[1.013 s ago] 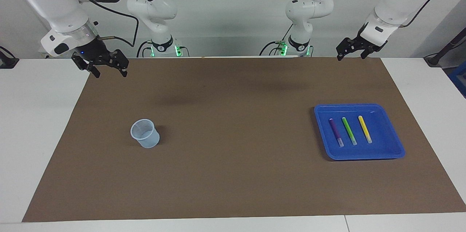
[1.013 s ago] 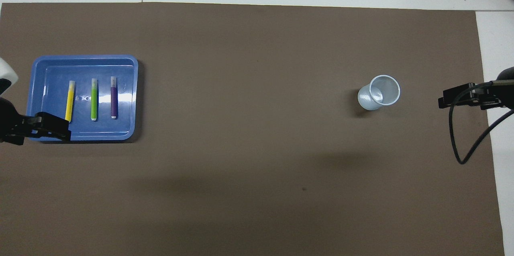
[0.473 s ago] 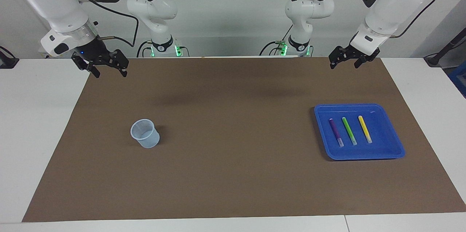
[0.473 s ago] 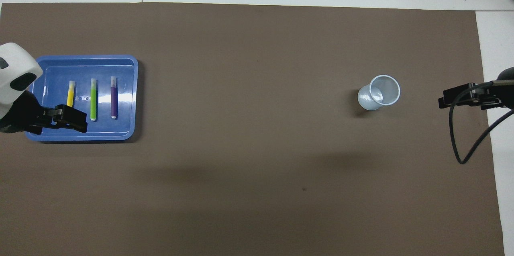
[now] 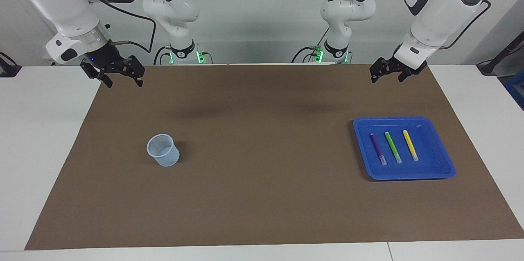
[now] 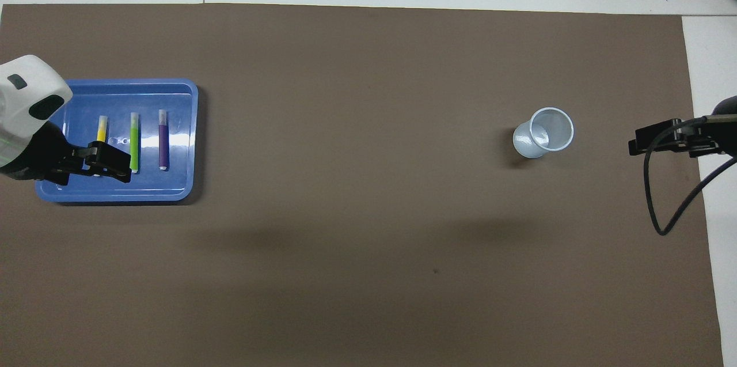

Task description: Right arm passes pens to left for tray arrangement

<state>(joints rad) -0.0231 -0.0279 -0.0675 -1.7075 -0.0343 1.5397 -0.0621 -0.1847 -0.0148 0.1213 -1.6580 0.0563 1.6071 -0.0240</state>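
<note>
Three slim marker pens, purple (image 5: 377, 148), green (image 5: 392, 146) and yellow (image 5: 410, 145), lie side by side in the shallow bright blue plastic tray (image 5: 440, 171) on the brown-covered worktop (image 5: 262, 195). Well apart from that tray, toward the right arm's end, stands a small translucent pale-blue cup (image 5: 163, 150). The left tool (image 5: 388, 73) hangs wide and empty above the mat on the tray's robot side, and the right tool (image 5: 118, 76) waits wide and empty up past the cup.

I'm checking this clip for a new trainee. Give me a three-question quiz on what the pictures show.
1. True or false: all three pens lie in the tray.
2. Which pen lies between the other two? A yellow pen B green pen C purple pen
3. What does the cup hold?

Key: 1 true. 2 B. 3 Nothing visible. Left tool and right tool are up, open and empty.
</note>
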